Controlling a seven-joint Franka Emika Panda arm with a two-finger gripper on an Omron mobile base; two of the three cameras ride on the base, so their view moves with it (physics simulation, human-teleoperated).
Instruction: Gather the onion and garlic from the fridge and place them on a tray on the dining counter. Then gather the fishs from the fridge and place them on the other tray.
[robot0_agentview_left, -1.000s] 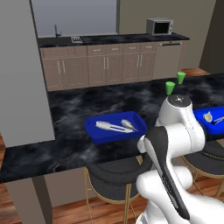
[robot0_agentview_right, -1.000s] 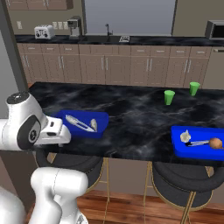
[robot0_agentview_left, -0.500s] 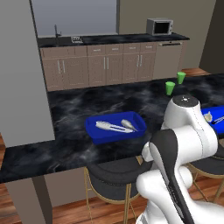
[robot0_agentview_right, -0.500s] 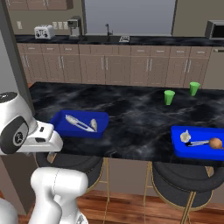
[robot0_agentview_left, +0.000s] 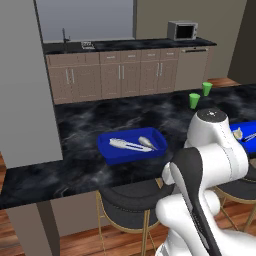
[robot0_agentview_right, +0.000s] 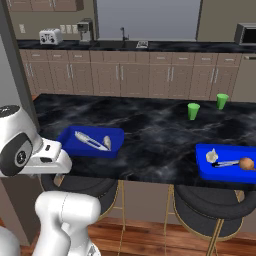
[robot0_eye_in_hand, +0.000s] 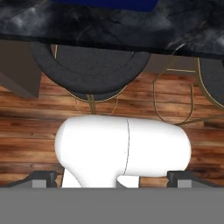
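Beyond the gripper (robot0_eye_in_hand: 112, 177), beige cabinets (robot0_agentview_right: 135, 77) run along the far wall under a dark worktop, with a pale window (robot0_agentview_right: 147, 19) above the sink tap (robot0_agentview_right: 121, 33). Up there too sit a toaster (robot0_agentview_right: 50, 36) to one end and a microwave (robot0_agentview_left: 182, 30) to the other. Directly below the gripper lies warm wood plank floor (robot0_eye_in_hand: 30, 109), and just ahead of it stand black round-seated stools (robot0_eye_in_hand: 89, 65) on thin brass legs.

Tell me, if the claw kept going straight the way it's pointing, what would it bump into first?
Probably the robot's own white body, which sits right ahead between the open claw's tips; past it are the wood floor and a black stool. Depth is hard to judge.
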